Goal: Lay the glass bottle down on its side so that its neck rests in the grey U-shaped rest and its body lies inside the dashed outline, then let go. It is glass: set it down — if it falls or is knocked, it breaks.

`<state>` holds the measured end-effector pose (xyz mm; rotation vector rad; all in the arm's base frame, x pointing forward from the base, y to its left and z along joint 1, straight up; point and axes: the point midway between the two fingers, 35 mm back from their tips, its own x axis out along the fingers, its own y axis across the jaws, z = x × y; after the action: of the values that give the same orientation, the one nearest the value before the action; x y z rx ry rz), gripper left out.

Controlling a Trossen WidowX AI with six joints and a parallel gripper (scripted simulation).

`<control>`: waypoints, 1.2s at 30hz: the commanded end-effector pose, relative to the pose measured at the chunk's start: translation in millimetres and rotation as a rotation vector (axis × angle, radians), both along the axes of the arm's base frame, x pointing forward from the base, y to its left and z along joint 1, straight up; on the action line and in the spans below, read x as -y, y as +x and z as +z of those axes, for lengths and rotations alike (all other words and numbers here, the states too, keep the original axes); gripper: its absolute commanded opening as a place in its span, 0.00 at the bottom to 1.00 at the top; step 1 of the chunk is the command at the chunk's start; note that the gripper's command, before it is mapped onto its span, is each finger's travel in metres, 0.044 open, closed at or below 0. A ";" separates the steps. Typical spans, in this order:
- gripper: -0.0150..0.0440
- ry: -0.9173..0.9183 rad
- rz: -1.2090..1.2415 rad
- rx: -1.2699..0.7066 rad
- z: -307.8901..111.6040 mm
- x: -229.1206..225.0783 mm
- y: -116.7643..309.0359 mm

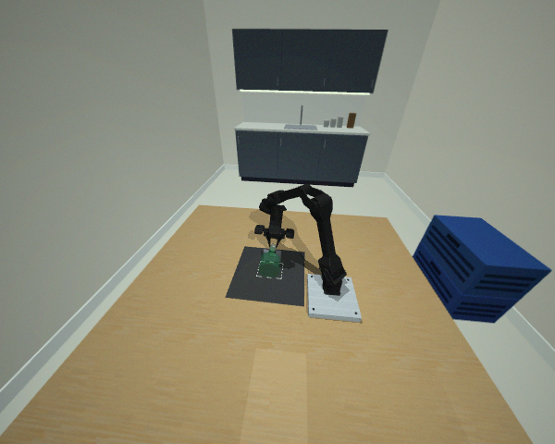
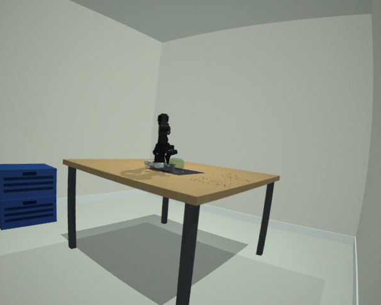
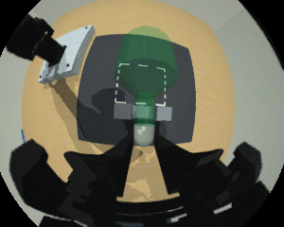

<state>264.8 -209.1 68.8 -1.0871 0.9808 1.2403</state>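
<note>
Wrist: black gripper (image 1: 272, 245) (image 2: 167, 162) (image 3: 144, 135) clamping green glass bottle (image 1: 270, 268) (image 2: 176, 162) (image 3: 147, 57) near neck end, I'm judging final lowering: gently seating in grey U-shaped rest (image 1: 265, 251) (image 2: 172, 168) (image 3: 122, 112) before releasing.

I see green glass bottle (image 1: 270, 268) (image 2: 177, 162) (image 3: 147, 57): sideways, neck at grey U-shaped rest (image 1: 265, 252) (image 2: 172, 168) (image 3: 122, 112) | rest: near dark square mat's (image 1: 294, 287) (image 2: 193, 172) (image 3: 186, 95) kitchen-side edge
</note>
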 end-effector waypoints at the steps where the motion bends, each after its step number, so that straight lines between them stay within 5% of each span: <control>1: 0.45 0.004 0.000 -0.002 -2.1 -2.9 -0.7; 36: 0.45 -0.024 0.001 0.015 -3.5 0.3 0.0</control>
<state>264.8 -209.5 65.3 -1.1156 0.9860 1.2216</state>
